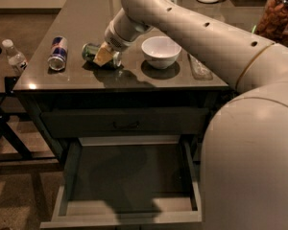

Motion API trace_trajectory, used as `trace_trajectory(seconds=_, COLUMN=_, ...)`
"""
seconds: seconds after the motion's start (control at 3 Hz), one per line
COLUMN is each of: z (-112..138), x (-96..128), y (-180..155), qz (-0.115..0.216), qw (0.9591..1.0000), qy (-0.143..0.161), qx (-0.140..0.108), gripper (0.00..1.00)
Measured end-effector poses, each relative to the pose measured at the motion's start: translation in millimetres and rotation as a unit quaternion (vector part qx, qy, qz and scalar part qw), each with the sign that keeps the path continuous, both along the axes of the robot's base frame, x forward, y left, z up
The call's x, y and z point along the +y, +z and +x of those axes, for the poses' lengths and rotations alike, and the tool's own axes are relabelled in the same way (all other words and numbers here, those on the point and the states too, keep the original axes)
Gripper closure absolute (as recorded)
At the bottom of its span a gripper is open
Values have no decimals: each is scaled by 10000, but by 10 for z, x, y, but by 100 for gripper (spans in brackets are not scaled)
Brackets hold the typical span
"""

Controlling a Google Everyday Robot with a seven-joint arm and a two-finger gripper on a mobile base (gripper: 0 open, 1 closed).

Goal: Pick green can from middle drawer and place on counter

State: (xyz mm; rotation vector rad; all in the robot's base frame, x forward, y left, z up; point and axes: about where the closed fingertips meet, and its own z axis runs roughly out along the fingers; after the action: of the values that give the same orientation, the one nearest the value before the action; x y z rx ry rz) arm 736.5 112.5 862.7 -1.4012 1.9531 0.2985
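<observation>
I judge this the placing step: my gripper [105, 56] sits at the green can [90, 52], which lies on the counter [86, 18]. I can't tell its grip. Next I'd make sure the can is released and lift clear.

A single high view, close beside the robot's body [252, 171], looks steeply down over the front edge of the surface [81, 13] and the open middle drawer [129, 178]; the claw [104, 56] sits near that edge, left of centre.

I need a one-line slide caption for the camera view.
Gripper at the green can lying on the counter between blue can and white bowl; middle drawer open below.
</observation>
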Motion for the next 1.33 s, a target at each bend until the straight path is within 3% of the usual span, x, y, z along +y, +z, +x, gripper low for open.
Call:
trace_trajectory(seconds=1.0, z=0, x=1, y=-1, qz=0, qw=10000, qy=1, qx=1, gripper=11)
trace_trajectory(seconds=1.33, z=0, x=1, y=-1, qz=0, qw=10000, qy=1, qx=1, gripper=0)
